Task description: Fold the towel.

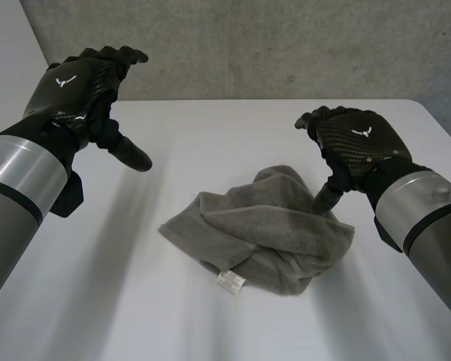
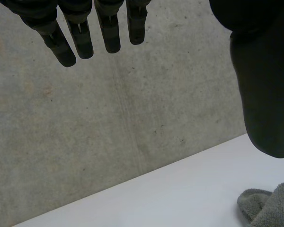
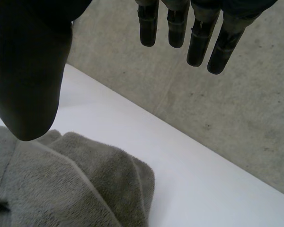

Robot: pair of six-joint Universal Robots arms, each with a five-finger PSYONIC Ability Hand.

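A grey towel (image 1: pixel 259 229) lies crumpled in a heap on the white table (image 1: pixel 98 286), its white label at the near edge. My left hand (image 1: pixel 83 94) hovers high over the table's left side, well apart from the towel, fingers (image 2: pixel 109 33) straight and thumb spread, holding nothing. My right hand (image 1: pixel 353 143) floats above the towel's right edge, open, its thumb pointing down toward the cloth. In the right wrist view the towel (image 3: pixel 71 189) lies under the thumb (image 3: pixel 28 85), with the fingers (image 3: pixel 199 42) straight. A towel fold (image 2: pixel 270 205) shows beside my left thumb.
A grey concrete wall (image 1: pixel 270 45) rises behind the table's far edge. Bare white tabletop spreads left of the towel and in front of it.
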